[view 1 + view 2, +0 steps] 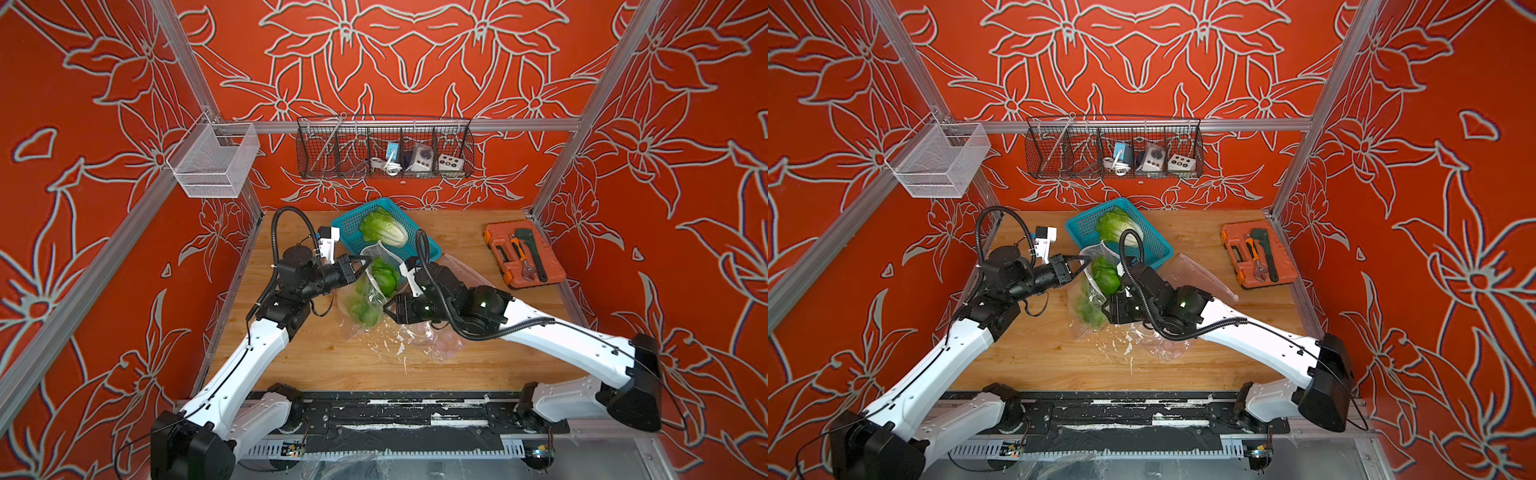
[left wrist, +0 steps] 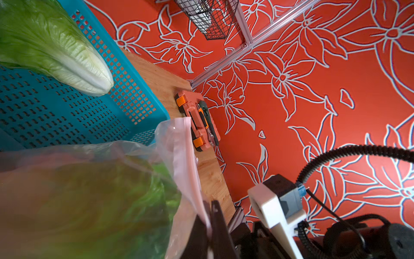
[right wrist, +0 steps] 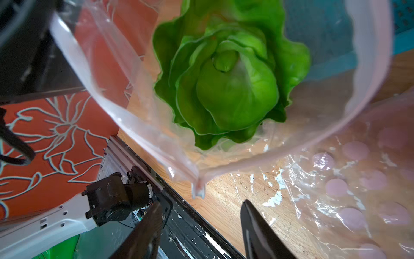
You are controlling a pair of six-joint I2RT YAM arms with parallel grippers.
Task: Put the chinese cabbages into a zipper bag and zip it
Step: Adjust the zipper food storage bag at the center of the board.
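In both top views a clear zipper bag [image 1: 360, 296] [image 1: 1082, 300] stands mouth-up at mid-table. One chinese cabbage [image 1: 384, 275] [image 3: 230, 85] sits leafy end up in its mouth. A second one [image 1: 365, 311] [image 1: 1088, 312] shows green through the plastic lower down. A third [image 1: 382, 226] [image 2: 56, 49] lies in the blue basket [image 1: 422, 245]. My left gripper [image 1: 368, 261] [image 2: 209, 206] is shut on the bag's rim [image 2: 183, 157]. My right gripper [image 1: 387, 309] [image 3: 201, 205] is open and empty. The near corner of the bag's mouth hangs just beyond its jaws.
A second plastic bag [image 1: 428, 338] with pink dots lies flat under the right arm. An orange tool case [image 1: 525, 257] sits at the back right. A black wire rack [image 1: 384, 151] and a white mesh basket [image 1: 212, 162] hang on the frame.
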